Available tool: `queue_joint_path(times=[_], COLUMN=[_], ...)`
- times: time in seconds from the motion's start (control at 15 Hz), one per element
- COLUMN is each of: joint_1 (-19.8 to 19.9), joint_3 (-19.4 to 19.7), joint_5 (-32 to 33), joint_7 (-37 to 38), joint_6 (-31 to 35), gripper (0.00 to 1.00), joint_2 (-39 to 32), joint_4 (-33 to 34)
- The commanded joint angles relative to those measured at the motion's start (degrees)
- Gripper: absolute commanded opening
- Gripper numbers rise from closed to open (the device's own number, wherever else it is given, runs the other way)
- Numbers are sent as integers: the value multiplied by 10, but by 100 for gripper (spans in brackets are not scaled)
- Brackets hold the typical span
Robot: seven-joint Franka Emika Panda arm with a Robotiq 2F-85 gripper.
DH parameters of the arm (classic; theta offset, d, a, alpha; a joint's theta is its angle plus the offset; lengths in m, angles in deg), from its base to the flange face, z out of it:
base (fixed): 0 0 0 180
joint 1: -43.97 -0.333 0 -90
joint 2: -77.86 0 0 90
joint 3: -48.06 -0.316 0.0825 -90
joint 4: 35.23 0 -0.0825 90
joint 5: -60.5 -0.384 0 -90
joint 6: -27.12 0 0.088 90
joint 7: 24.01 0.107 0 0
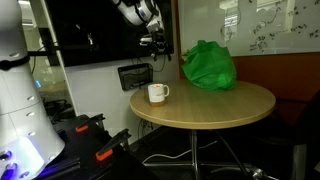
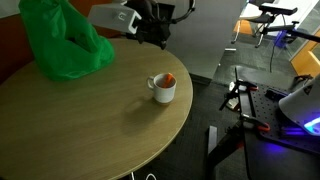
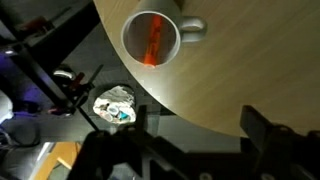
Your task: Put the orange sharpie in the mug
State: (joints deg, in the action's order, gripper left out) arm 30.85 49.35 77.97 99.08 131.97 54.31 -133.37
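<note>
Round wooden table (image 1: 215,108), seen in both exterior views, bearing a green bag (image 1: 208,66) towards its far side and a white mug (image 1: 157,93) near its edge. The gripper (image 1: 153,43) hangs above the mug, well clear of it, jaws apart and empty, as the wrist view shows. The orange sharpie (image 3: 153,40) stands inside the mug, below the gripper. The wrist view looks straight down into the mug and shows the sharpie's length; an exterior view (image 2: 168,79) shows only an orange glimpse at the rim.
</note>
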Motion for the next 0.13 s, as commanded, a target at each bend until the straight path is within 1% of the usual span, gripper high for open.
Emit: queue_joint_path(times=[0.0, 0.07], joint_1=[16, 15], joint_3=[-13, -14], joint_5=[-17, -11], joint_7=[-37, -42], joint_6=[80, 98], gripper=[100, 100], joint_2=[78, 92], joint_4=[-101, -121])
